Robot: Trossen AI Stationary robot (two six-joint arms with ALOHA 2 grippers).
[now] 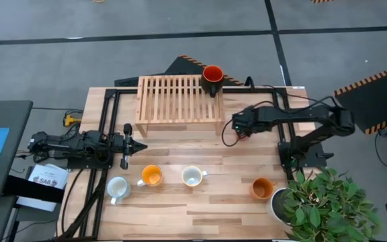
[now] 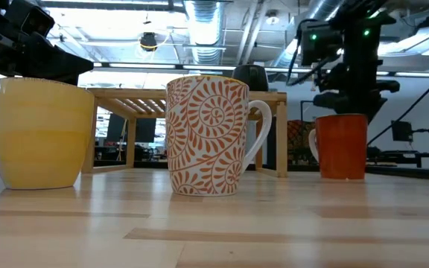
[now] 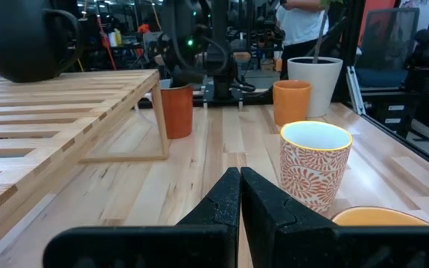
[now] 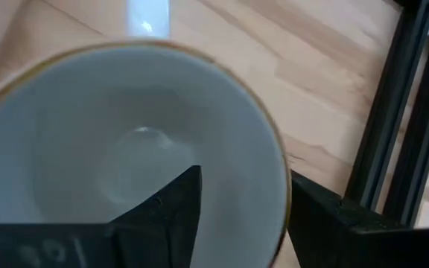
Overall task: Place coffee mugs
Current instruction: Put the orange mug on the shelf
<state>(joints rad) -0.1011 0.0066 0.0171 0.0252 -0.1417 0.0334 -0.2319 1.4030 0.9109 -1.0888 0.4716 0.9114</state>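
Observation:
A red mug (image 1: 212, 77) stands on the far right corner of the wooden slatted rack (image 1: 179, 101). My right gripper (image 1: 236, 128) is open above an orange-red mug (image 3: 176, 110) that stands on the table by the rack's right end. One finger is inside the mug (image 4: 125, 149) and one outside its wall. A white mug (image 1: 117, 188), an orange mug (image 1: 152, 176), a white mug patterned in orange (image 1: 192, 177) and another orange mug (image 1: 262, 188) stand in a row near the table's near edge. My left gripper (image 1: 126, 144) waits shut at the left. My right gripper comes from above, pointing down, and stands astride the mug's rim (image 4: 283, 212). The inner finger (image 4: 173, 205) is clear of the wall. Whether the outer finger (image 4: 326, 219) touches the wall, I cannot tell. The mug's base is on the table.
A green plant in a white pot (image 1: 314, 202) fills the near right corner, close to the right-hand orange mug. Black frame rails (image 1: 106, 114) run along the table's left and right sides. Bare wood lies between the rack and the mug row.

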